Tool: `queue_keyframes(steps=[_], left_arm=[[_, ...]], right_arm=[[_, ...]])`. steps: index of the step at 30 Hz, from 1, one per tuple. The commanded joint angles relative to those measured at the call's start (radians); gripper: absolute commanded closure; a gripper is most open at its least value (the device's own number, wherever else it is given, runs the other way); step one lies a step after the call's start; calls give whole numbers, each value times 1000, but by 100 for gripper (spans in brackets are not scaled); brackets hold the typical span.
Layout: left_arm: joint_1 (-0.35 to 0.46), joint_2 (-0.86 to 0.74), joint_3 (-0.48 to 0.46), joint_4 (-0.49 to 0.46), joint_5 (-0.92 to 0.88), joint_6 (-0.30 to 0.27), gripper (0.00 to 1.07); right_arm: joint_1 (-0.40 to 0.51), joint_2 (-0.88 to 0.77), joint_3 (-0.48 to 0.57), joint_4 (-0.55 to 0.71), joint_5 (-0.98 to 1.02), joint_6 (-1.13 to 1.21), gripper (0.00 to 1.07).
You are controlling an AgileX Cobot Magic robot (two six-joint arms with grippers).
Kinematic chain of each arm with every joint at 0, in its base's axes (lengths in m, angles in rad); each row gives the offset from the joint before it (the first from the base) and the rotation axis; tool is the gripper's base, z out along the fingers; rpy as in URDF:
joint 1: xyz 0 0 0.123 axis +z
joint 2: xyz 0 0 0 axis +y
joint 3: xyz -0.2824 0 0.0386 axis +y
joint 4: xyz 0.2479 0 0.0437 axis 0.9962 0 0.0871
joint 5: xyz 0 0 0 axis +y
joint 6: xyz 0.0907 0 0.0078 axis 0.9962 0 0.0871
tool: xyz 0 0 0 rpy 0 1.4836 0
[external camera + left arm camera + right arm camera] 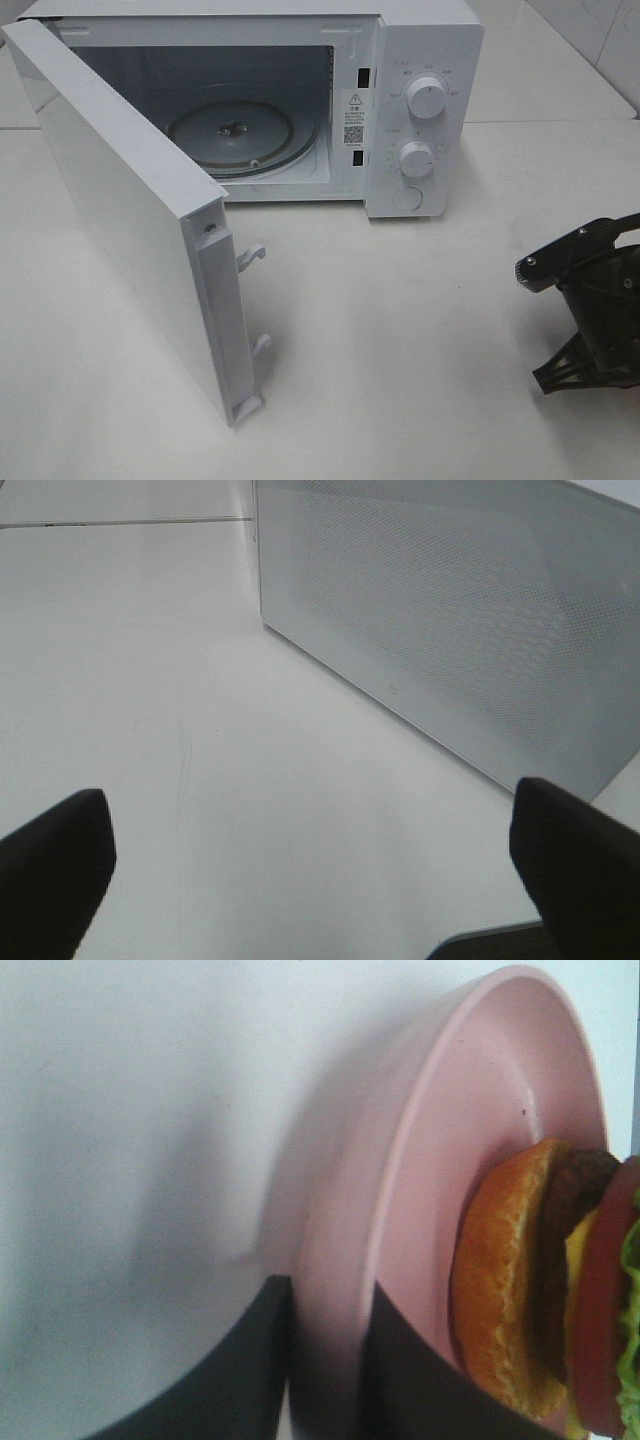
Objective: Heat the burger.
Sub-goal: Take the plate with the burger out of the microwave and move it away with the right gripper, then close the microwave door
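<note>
The burger [510, 1280], with a golden bun, dark patty, yellow cheese, red layer and green lettuce, lies on a round pink plate [470, 1110] in the right wrist view. My right gripper [330, 1360] has one black finger under the plate's rim and one on top of it, with no gap showing. Burger and plate are outside the exterior high view, where only the right arm [590, 310] shows at the right edge. My left gripper [320, 880] is open wide over the bare tabletop, holding nothing.
A white microwave [420, 100] stands at the back with its door [130, 220] swung wide open toward the front left. Its glass turntable [230, 135] is bare. The door's outer face [430, 630] stands just beyond the left gripper.
</note>
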Motion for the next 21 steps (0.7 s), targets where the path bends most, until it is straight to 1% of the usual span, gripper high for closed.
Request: queue_keyframes(steps=[1, 2, 3, 4, 6, 10, 11, 13, 14, 15, 16, 18, 19, 21], left_arm=[[2, -19, 3, 0, -14, -6, 6], [2, -19, 3, 0, -14, -6, 6], [2, -19, 3, 0, -14, -6, 6], [2, -19, 3, 0, -14, -6, 6], [2, -19, 3, 0, -14, -6, 6], [2, -19, 3, 0, -14, -6, 6], [2, -19, 3, 0, -14, -6, 6], [2, -19, 3, 0, -14, -6, 6], [2, -19, 3, 0, -14, -6, 6], [2, -19, 3, 0, -14, -6, 6], [2, -19, 3, 0, -14, -6, 6], [2, -19, 3, 0, -14, -6, 6], [2, -19, 3, 0, -14, -6, 6], [2, -19, 3, 0, -14, -6, 6]], right_arm=[[-4, -5, -3, -26, 21, 1, 72], [-4, -5, -3, -26, 21, 1, 72], [-1, -15, -3, -25, 22, -8, 67], [-1, -22, -3, -25, 20, -11, 65], [-1, -43, -3, -25, 10, -20, 63], [-1, -82, -3, -14, -7, -41, 63], [-1, -118, -3, 7, -32, -65, 63], [-1, -133, -3, 17, -44, -80, 63], [-1, -171, -3, 49, -70, -121, 63], [-1, -171, -3, 49, -70, -121, 63], [-1, -205, -3, 86, -91, -162, 63], [-1, -224, -3, 102, -102, -180, 63], [-1, -261, -3, 145, -124, -229, 63], [-1, -276, -3, 163, -132, -256, 63]])
